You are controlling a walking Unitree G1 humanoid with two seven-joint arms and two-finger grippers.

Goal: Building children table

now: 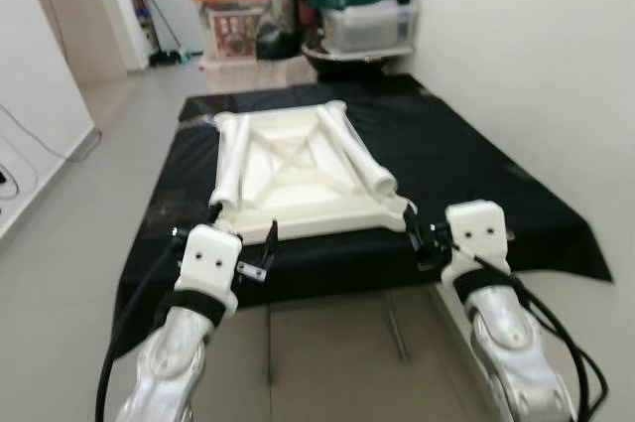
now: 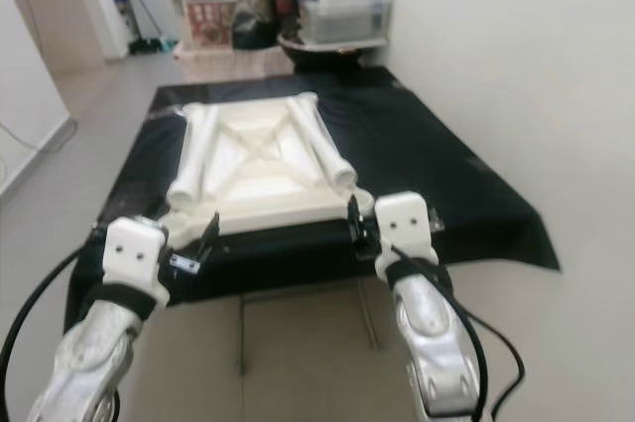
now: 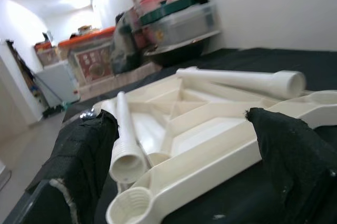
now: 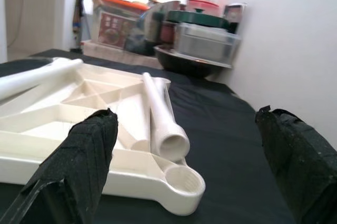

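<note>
A cream plastic tabletop [image 1: 298,199] lies upside down on a black sheet [image 1: 466,164] on a table. Two loose cream legs rest across its ribbed underside: one leg [image 1: 230,166] along the left side, the other leg [image 1: 355,154] along the right. My left gripper [image 1: 241,228] is open just short of the front left corner, whose threaded socket [image 3: 129,205] shows in the left wrist view. At the front right corner my right gripper [image 1: 422,233] is open before the socket [image 4: 184,182]. Neither gripper holds anything.
Storage boxes and bins [image 1: 367,15] are stacked against the far wall beyond the sheet. A white wall [image 1: 536,65] runs close along the right. Grey tiled floor [image 1: 109,174] lies to the left, with a cable [image 1: 40,149] by the left wall.
</note>
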